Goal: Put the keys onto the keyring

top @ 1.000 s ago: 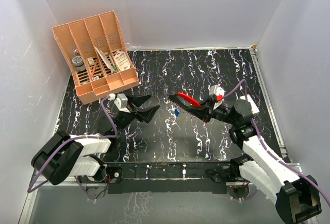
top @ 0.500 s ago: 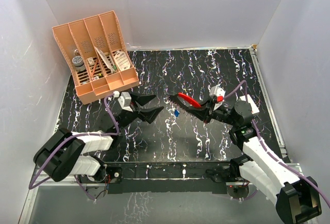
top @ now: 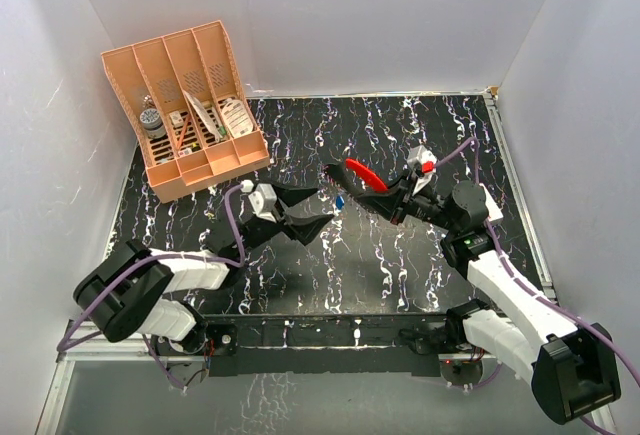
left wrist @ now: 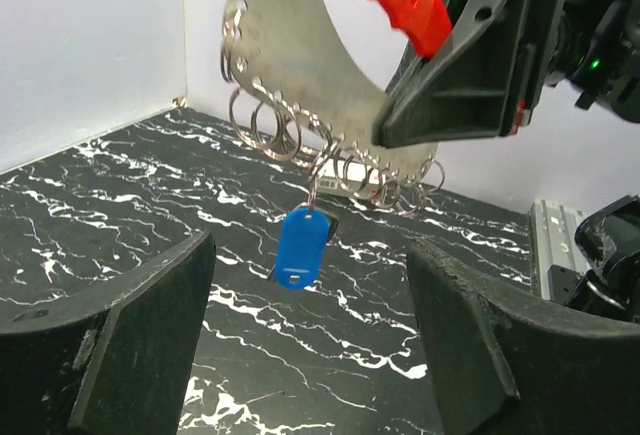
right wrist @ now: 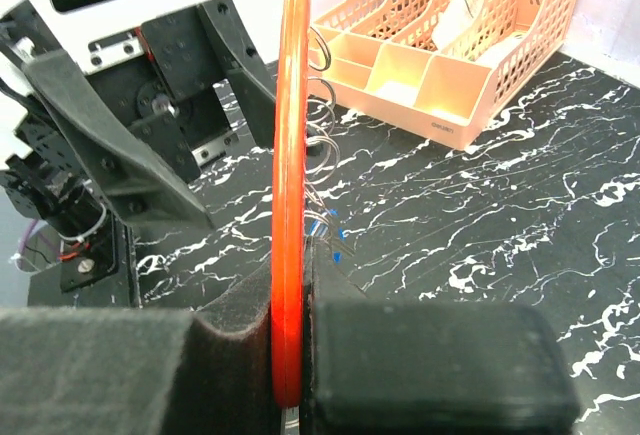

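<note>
Black tabletop with white marble veining [top: 420, 135], white walls on three sides, peach slotted desk organizer [top: 185, 105] standing on it at upper left of the top view against the back corner, black mounting rail [top: 330, 335] along the bottom edge

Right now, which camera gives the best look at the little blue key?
The left wrist view: the blue key hangs large and unobstructed from the keyring. The top view shows only a blue speck; the right wrist view shows blue slivers beside the edge-on keyring.

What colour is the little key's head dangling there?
Bright blue key head; left wrist view shows it best.
</note>
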You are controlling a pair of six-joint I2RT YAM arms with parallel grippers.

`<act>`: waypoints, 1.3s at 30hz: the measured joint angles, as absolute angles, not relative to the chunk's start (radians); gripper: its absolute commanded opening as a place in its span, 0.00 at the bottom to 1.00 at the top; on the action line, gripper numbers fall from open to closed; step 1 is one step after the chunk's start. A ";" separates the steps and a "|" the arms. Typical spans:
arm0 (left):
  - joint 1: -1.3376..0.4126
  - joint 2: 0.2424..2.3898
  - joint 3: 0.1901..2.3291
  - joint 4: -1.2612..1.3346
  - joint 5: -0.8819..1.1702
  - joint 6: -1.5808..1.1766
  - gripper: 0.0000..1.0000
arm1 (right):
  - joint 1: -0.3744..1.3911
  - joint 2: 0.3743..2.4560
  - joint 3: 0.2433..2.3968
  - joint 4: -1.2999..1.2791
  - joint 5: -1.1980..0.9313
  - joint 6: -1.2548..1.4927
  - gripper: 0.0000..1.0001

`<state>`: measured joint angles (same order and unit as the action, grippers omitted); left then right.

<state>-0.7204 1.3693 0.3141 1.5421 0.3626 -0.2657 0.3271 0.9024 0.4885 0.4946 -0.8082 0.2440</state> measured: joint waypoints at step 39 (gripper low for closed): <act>-0.776 1.561 0.433 1.591 0.277 -0.194 0.40 | 0.327 0.907 0.511 0.493 -0.784 0.324 0.00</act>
<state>-0.7757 1.5612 0.4332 1.5909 0.2768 -0.1936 0.3271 0.9073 0.5106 0.4931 -0.7837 0.3241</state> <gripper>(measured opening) 0.405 0.009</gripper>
